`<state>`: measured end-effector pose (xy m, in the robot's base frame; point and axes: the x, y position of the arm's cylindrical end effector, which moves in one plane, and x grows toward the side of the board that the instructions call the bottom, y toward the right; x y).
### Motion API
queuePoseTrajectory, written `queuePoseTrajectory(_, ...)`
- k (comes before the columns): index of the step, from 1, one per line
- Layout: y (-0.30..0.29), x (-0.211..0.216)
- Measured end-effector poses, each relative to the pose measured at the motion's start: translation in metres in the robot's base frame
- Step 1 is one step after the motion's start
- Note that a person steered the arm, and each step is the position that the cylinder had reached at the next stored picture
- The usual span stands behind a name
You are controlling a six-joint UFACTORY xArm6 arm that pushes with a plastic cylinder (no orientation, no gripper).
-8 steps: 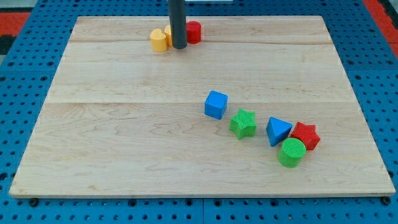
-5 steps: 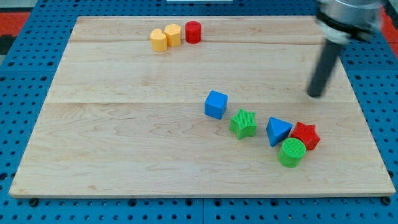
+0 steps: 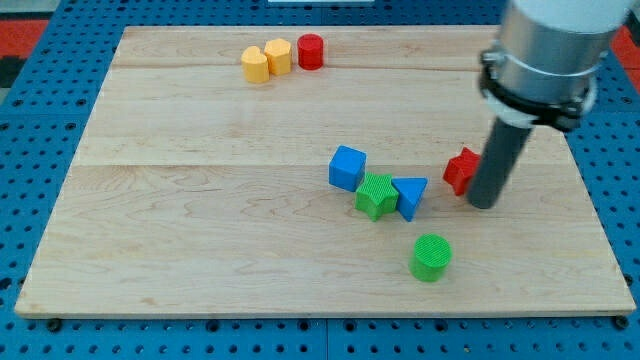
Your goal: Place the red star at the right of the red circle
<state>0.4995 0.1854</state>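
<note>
The red star lies right of the board's middle, partly hidden behind my rod. My tip rests on the board touching the star's right and lower side. The red circle stands far away at the view's top, up and to the left of the star. The star is well below the circle.
Two yellow blocks sit just left of the red circle. A blue cube, green star and blue triangle cluster left of the red star. A green circle lies below them. The wooden board rests on a blue pegboard.
My tip swept from the top by the red circle to the right, then down beside the red star. The star moved up-left; the green star, blue triangle and green circle shifted left.
</note>
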Motion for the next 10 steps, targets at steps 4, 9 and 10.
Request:
queuePoseTrajectory(4, -0.07, -0.078)
queuePoseTrajectory(9, -0.163, -0.152)
queuePoseTrajectory(10, -0.162, -0.172)
